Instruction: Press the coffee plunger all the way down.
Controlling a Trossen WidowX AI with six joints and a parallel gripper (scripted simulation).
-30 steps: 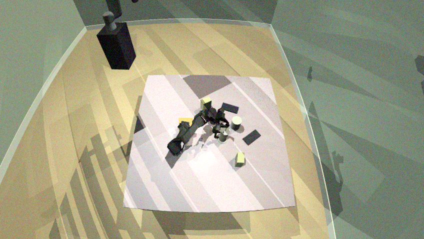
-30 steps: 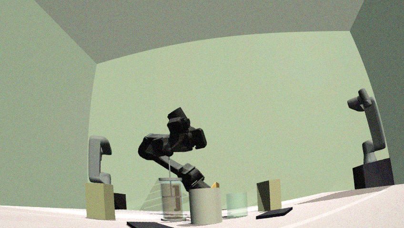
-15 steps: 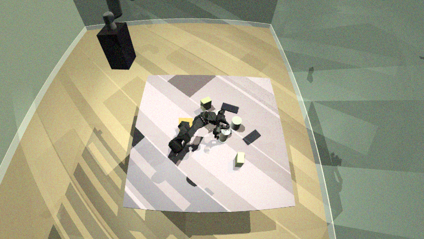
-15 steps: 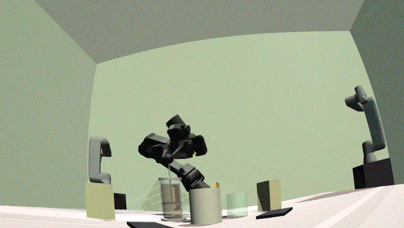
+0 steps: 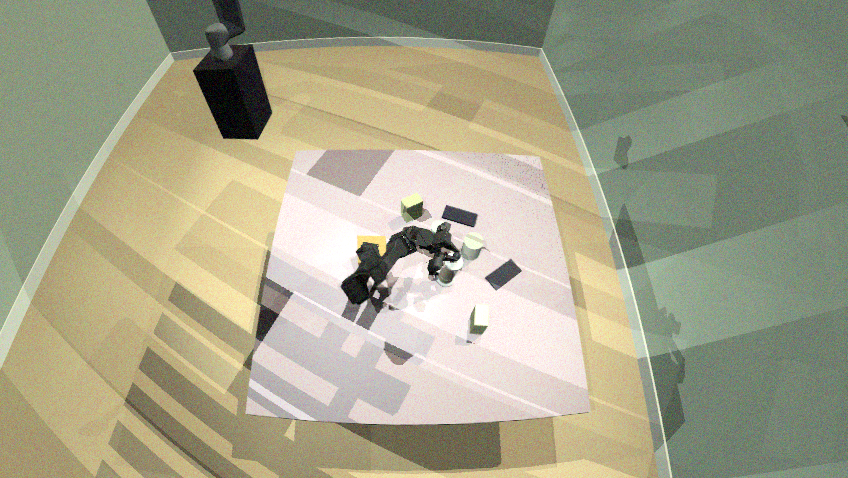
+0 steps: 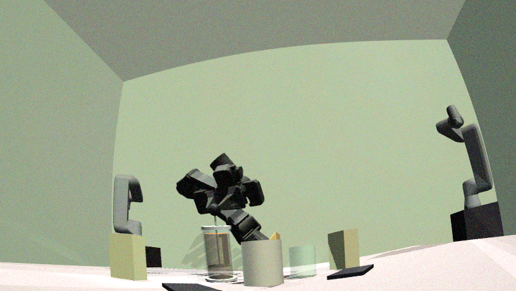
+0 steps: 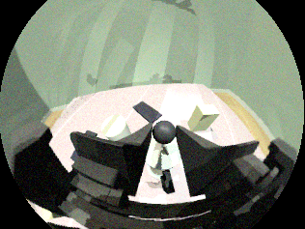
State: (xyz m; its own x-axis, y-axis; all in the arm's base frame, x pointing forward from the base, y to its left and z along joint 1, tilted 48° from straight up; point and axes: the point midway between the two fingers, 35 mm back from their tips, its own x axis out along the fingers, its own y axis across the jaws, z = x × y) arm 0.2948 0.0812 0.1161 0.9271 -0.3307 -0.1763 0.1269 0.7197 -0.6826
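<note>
Top view covers the whole counter point(image 5: 510, 368), yet the arm point(image 5: 385, 258) lies across its middle and masks most of the coffee press point(image 5: 448, 274); only a pale round rim shows past the dark links. The pincer point(image 5: 449, 256) there is a dark blot, its fingers indistinguishable.

Exterior view supplies what the top view lacks. The coffee press point(image 6: 218, 252) stands upright on the counter point(image 6: 433, 267), a clear cylinder with brown liquid inside, its foot touching the surface. A grey cylinder point(image 6: 262, 262) just beside it on the right covers none of it. The thin plunger rod point(image 6: 215, 220) rises only a short way above the lid to the pincer point(image 6: 215, 208), so the plunger sits low — whether fully down cannot be told. The arm's bulk point(image 6: 224, 187) crowds over the knob and hides it here.

Wrist view alone shows the grip: the plunger knob point(image 7: 164, 130), a dark ball, sits clamped between the two fingers of the pincer point(image 7: 164, 136). The press body below is blurred and largely screened by the fingers.

Smaller items: a yellow-green block point(image 6: 128, 255) at left, a tilted olive block point(image 6: 343, 248), a pale translucent cup point(image 6: 302, 260), a dark flat slab point(image 6: 349, 271). A yellow piece point(image 6: 275, 236) peeps over the grey cylinder — mostly hidden.
</note>
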